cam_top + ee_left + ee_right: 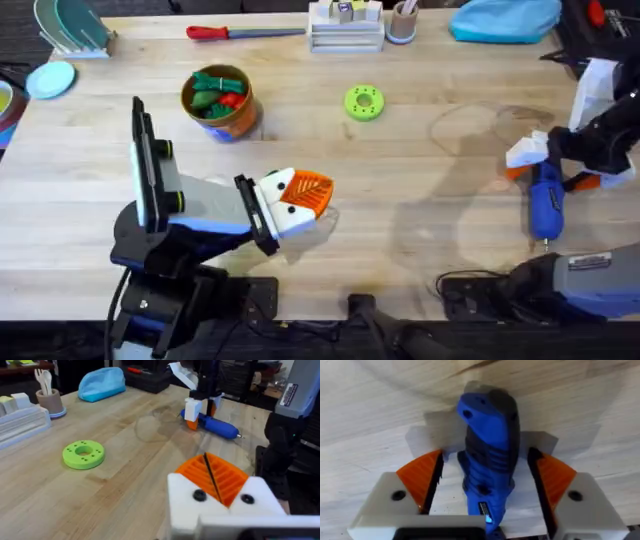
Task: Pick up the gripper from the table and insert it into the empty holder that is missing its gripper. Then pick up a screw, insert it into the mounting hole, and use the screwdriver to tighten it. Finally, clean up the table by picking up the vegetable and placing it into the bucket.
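The blue screwdriver lies flat on the table at the right, bit toward the front edge. My right gripper straddles its body, open, with a gap on each side between pad and tool. The left wrist view shows the same pair from afar, right gripper over the screwdriver. My left gripper hovers low over the table's middle left, shut, orange pads pressed together on nothing. The orange bucket holds green and red toy vegetables. The loose gripper piece, holder and screw are out of view.
A green disc with holes lies at centre back. Along the far edge are a red-handled file, a white organiser, a cup and a blue pouch. A dish rack stands far left.
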Tool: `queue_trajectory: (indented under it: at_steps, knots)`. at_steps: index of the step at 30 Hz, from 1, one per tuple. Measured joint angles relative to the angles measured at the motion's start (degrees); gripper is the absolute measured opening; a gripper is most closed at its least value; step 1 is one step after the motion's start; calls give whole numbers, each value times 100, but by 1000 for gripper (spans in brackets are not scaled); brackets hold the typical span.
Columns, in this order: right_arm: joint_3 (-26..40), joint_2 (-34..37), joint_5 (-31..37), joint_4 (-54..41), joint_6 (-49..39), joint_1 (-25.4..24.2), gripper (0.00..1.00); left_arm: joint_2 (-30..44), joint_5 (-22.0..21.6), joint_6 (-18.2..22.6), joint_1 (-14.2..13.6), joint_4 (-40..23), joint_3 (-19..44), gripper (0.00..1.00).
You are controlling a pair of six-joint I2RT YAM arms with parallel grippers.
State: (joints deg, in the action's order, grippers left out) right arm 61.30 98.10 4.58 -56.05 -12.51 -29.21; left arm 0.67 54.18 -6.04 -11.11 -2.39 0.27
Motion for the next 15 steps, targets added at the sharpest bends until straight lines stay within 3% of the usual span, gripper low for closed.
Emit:
queue_trajectory:
  at_steps: [4,7,12,15]
  knots:
    - [0,4,-24,0,-32,-2,984,0,-1,0,0,0,0,10]
    - [2,4,-25,9,-85,-2,911,0,-8,0,0,0,0,10]
    - [11,4,-2,24,-110,-20,563,0,-29,2,0,-2,0,10]
    - [15,4,8,26,-129,-22,453,0,-42,0,0,0,0,10]
